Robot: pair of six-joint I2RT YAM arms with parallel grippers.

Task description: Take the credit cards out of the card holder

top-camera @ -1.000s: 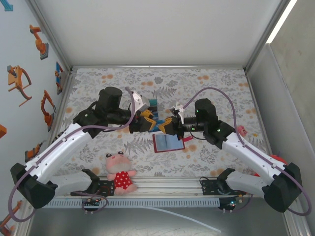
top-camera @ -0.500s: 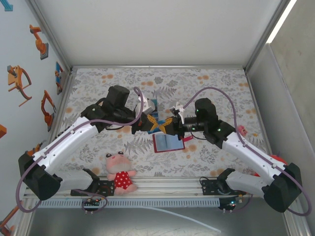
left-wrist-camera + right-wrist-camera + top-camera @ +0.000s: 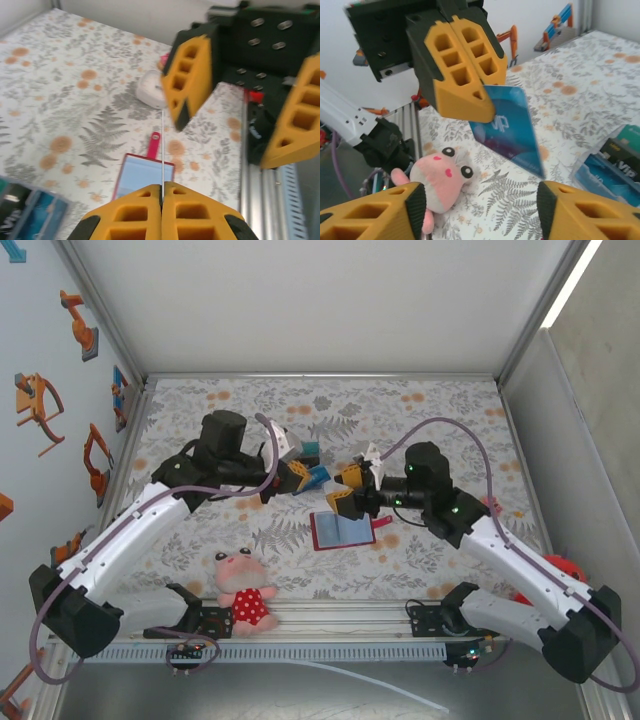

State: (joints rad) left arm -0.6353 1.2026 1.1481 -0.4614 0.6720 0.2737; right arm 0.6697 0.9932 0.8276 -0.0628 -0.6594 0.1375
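Grips thin blue rectangular credit card [image 3: 510, 127] in closed left fingers [image 3: 482, 107]; holds right fingers [image 3: 344, 488] open and empty beside it.

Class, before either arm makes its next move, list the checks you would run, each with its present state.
1. left gripper shut on the blue card: ok.
2. right gripper open, not clamping that card: ok.
3. card holder lying open, nothing gripping it: ok.
4. loose cards lying flat, apart from the card holder: ok.
5. Whether any cards are left in its pockets: cannot tell.
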